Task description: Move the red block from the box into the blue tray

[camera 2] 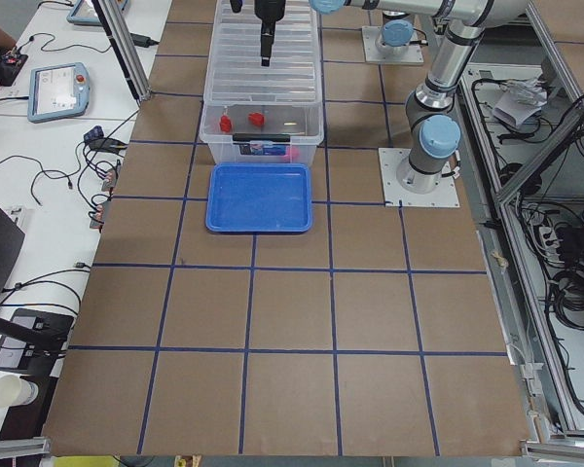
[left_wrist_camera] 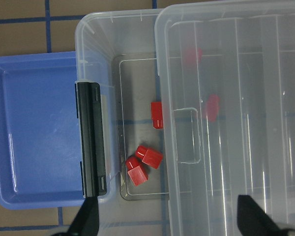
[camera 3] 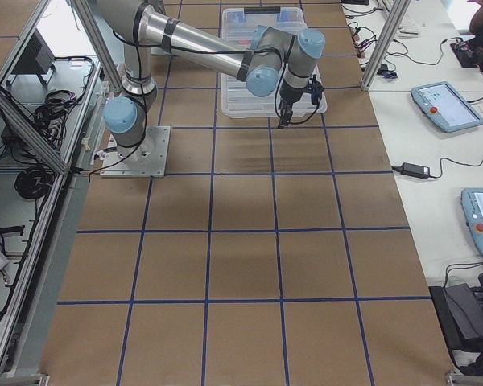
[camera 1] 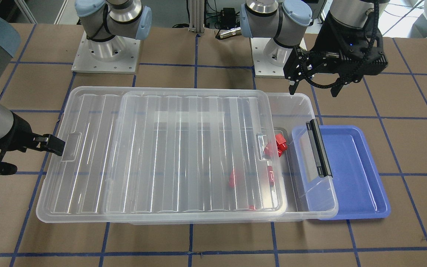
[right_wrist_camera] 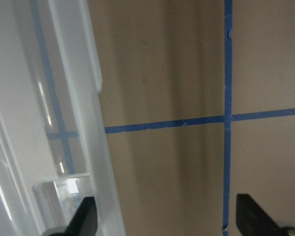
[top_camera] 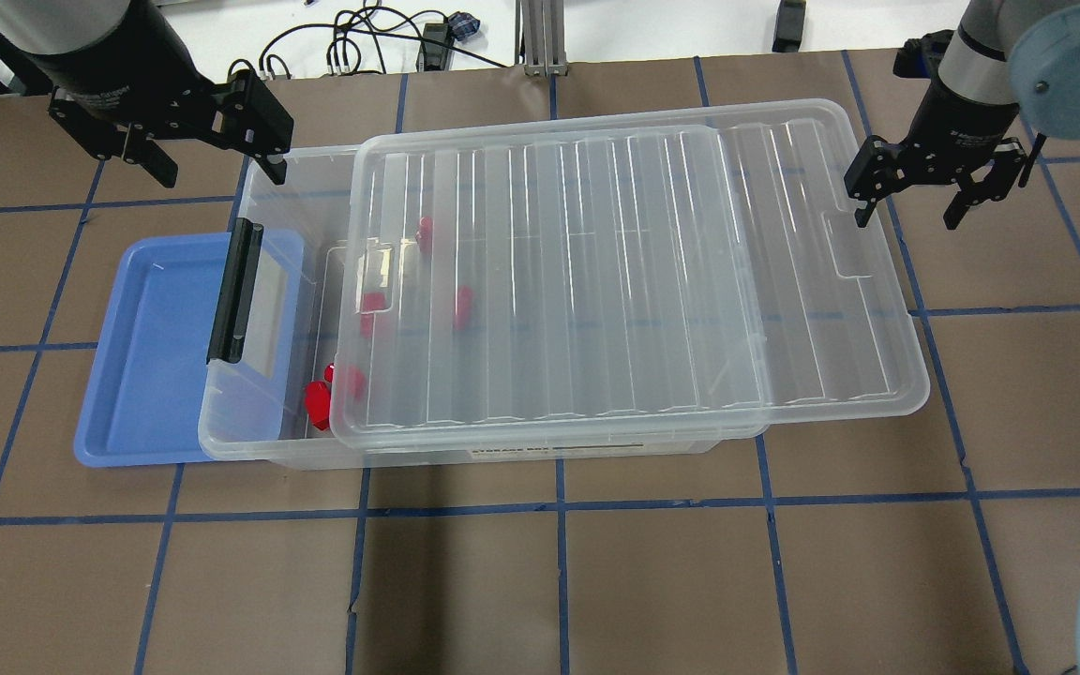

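**Lid slid aside, both pincers released**

The box (top_camera: 221,433) sits on the table (top_camera: 559,581). Its lid (top_camera: 596,281) is shifted away from the box's black latch (top_camera: 232,291) end, leaving that end uncovered. A red block (left_wrist_camera: 149,156) lies on the box floor there with 2 others, and 2 more show under the lid. The blue tray (top_camera: 146,356) is just beside the box's latch end. The left pincer (top_camera: 221,173) hangs released above the box's latch-end corner. The right pincer (top_camera: 907,220) is released past the box's opposite end.

Lid (left_wrist_camera: 236,98) covers most of box (left_wrist_camera: 118,14); latch (left_wrist_camera: 91,142) end open.
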You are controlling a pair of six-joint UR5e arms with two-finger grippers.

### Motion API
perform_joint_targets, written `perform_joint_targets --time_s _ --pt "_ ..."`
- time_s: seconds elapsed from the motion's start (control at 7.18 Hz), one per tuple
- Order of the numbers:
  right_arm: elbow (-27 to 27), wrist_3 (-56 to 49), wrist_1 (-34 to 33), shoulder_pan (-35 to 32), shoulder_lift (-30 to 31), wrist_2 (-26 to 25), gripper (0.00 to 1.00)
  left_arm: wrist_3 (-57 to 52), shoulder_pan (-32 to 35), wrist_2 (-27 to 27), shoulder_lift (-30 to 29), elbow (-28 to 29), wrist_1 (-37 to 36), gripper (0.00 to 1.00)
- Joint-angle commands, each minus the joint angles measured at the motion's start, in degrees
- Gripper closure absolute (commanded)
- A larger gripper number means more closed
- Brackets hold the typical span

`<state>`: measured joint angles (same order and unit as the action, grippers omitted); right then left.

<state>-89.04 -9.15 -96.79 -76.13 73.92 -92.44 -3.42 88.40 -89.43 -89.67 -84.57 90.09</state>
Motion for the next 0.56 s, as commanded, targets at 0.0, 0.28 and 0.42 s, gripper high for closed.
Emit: perform_joint_targets --time_s 0.0,0.28,0.42 --pt "0.09 -4.97 -0.76 2.38 0.00 -0.46 0.00 0.08 0.02 0.04 -0.24 0.10 0.00 0.00" --pt "0.09 -8.94 -1.30 4.32 -0.09 -1.87 0.00 0.08 0.28 -0.05 0.28 -0.07 0.00 0.00" --pt "0.09 -10.43 -1.39 5.02 -0.09 -1.87 0.00 -0.01 0.02 -0.05 0.11 -0.16 0.00 0.00"
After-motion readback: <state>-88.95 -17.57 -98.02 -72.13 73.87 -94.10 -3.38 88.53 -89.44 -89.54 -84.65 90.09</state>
